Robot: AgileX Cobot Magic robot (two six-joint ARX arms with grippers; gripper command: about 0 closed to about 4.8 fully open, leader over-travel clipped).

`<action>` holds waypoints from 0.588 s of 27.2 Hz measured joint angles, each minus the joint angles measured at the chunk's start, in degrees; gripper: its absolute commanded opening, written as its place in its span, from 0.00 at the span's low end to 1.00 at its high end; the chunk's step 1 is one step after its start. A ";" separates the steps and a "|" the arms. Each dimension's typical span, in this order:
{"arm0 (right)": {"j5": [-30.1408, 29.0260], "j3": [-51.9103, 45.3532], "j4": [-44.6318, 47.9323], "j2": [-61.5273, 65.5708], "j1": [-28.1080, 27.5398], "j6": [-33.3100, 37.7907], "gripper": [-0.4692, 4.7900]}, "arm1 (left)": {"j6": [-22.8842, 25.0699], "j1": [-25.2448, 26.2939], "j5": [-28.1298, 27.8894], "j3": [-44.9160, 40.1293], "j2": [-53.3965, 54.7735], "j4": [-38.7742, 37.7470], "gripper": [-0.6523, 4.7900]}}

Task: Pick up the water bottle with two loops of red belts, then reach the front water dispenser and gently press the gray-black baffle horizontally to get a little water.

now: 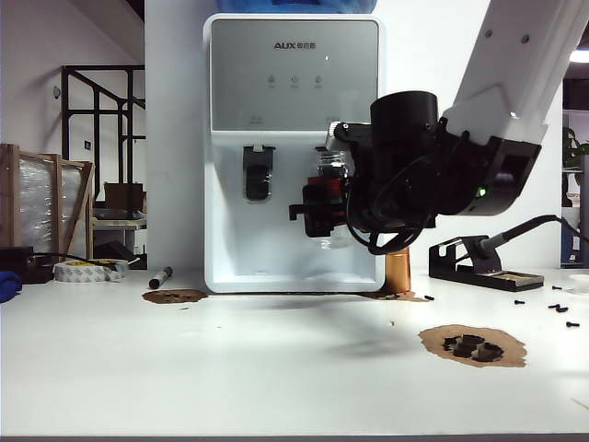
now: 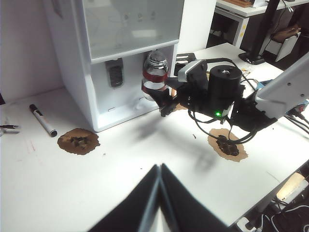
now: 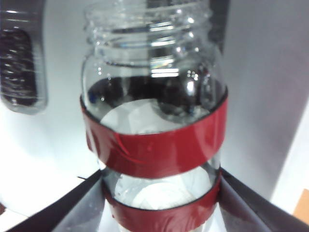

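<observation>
While clamped in the right claw (image 3: 159, 212), water bottle (image 3: 153, 130) upright at water dispenser (image 1: 294, 138); left claw (image 2: 159, 193) closed, empty

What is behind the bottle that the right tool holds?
Behind the bottle stands the white water dispenser, whose left paddle shows. The bottle held by the right tool covers the right paddle; contact cannot be seen.

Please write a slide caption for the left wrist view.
Right gripper holds the water bottle inside the water dispenser bay.
</observation>
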 measured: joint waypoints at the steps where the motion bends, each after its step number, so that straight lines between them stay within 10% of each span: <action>1: 0.17 0.00 0.00 0.07 -0.15 0.04 0.09 | 0.02 0.00 0.00 0.00 0.00 0.00 0.12; 16: -1.03 0.02 -0.52 0.68 -1.22 0.46 0.09 | 0.02 0.00 0.42 0.00 0.00 0.00 0.12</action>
